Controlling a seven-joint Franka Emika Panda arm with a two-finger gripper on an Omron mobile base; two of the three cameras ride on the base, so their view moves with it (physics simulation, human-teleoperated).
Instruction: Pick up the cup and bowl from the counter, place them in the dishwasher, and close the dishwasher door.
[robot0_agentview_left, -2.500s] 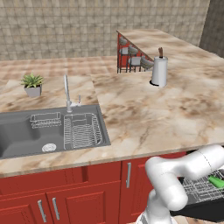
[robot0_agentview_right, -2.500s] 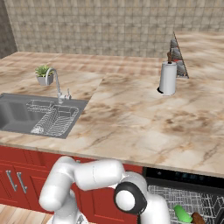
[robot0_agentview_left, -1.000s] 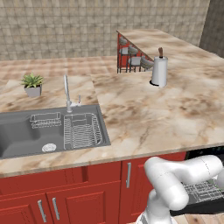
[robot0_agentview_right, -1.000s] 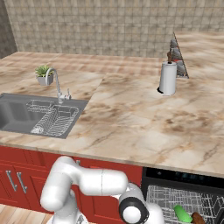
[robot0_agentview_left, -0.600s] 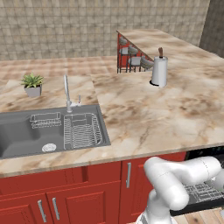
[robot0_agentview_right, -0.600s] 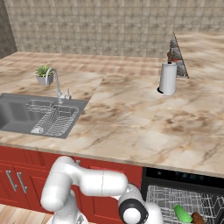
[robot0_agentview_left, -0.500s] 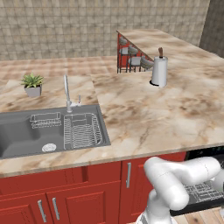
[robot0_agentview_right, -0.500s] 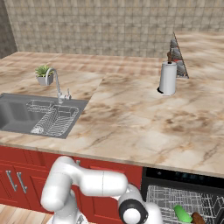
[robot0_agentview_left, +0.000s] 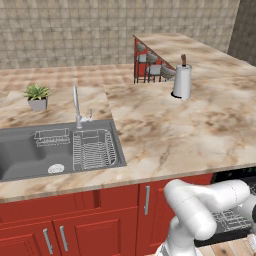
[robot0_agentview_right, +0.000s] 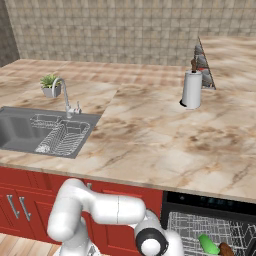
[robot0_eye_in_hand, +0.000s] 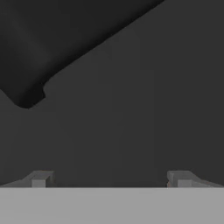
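the arm reaches low and to the right, below the counter (robot0_agentview_right: 150, 145), toward the open dishwasher (robot0_agentview_right: 210, 205), so the hand sits down by the appliance rather than over the worktop. in the hand view the gripper (robot0_eye_in_hand: 111, 179) has its two tips spread wide with nothing between them, released and empty, facing a flat dark surface that is very close; i judge this to be the dishwasher door or the appliance's black interior, though i cannot tell which.

in the right base view the wire rack (robot0_agentview_right: 200, 227) is pulled into sight and holds a green item (robot0_agentview_right: 209, 245) with a brown item (robot0_agentview_right: 226, 250) just beside it; these are probably the cup and bowl, but they are too small to name with certainty. the counter carries no cup or bowl, just a paper towel roll (robot0_agentview_left: 182, 81), a potted plant (robot0_agentview_left: 37, 96) and the sink (robot0_agentview_left: 55, 150) with its faucet (robot0_agentview_left: 77, 106).

so loading looks done, and the open fingers suit the remaining step: pushing the door shut calls for contact, not a grasp.
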